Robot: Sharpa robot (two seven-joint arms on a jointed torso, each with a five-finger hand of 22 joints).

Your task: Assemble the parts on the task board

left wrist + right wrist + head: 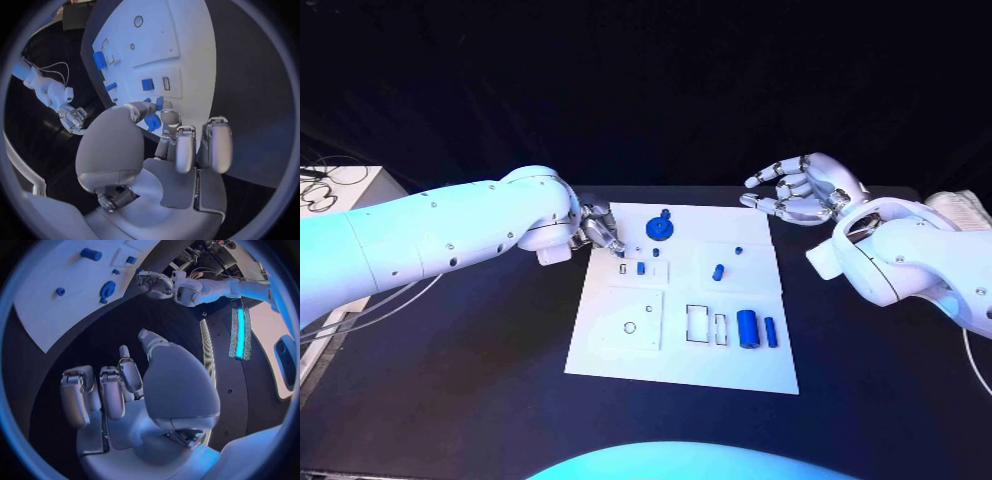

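The white task board (682, 345) lies mid-table. My left hand (599, 228) is over its far left corner. In the left wrist view its thumb and a finger pinch a small blue part (152, 122) just above the board (187, 45). A round blue part (661, 228) stands at the board's far edge. A short blue peg (718, 270) lies near the middle and two blue cylinders (759, 330) lie side by side near the right edge. My right hand (798, 190) hovers off the board's far right corner, fingers apart, holding nothing.
One small blue insert sits in a raised white block close to the left hand. Rectangular cut-outs (705, 325) and a round hole (630, 327) mark the near half of the board. Black table (473, 380) surrounds it. White cables (329, 180) lie far left.
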